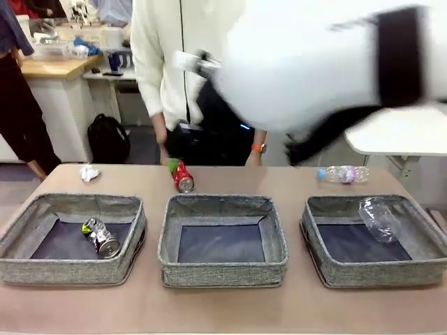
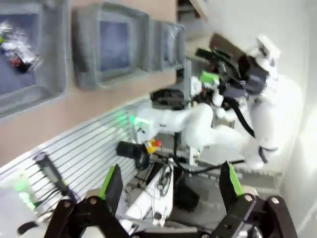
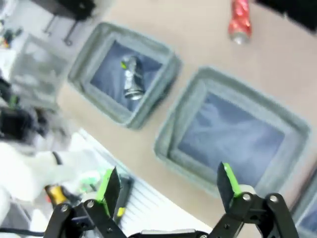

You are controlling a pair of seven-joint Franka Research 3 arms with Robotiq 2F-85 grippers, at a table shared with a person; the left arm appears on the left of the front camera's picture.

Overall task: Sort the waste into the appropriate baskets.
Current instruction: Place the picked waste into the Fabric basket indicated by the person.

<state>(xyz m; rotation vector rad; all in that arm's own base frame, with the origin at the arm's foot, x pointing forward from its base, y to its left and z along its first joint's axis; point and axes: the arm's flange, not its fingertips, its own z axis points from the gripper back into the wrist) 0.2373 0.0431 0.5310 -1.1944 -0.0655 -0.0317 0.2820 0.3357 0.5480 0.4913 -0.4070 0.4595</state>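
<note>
Three grey baskets stand in a row. The left basket (image 1: 70,273) holds a crushed silver can (image 1: 101,237), the middle basket (image 1: 223,273) has nothing in it, and the right basket (image 1: 380,277) holds a clear plastic bottle (image 1: 377,218). Behind them on the table lie a white paper wad (image 1: 89,172), a crushed red can (image 1: 182,174) and a second clear bottle (image 1: 343,174). My right gripper (image 3: 168,186) is open and empty, high above the left basket (image 3: 156,94), the silver can (image 3: 131,79), the middle basket (image 3: 171,129) and the red can (image 3: 239,20). My left gripper (image 2: 171,186) is open and empty, away from the table.
My right arm (image 1: 314,63) crosses the upper right of the front view as a blur, high above the table. A person in a white top (image 1: 160,63) stands at the far side, hands down by the table edge. A white side table (image 1: 405,132) stands at the far right.
</note>
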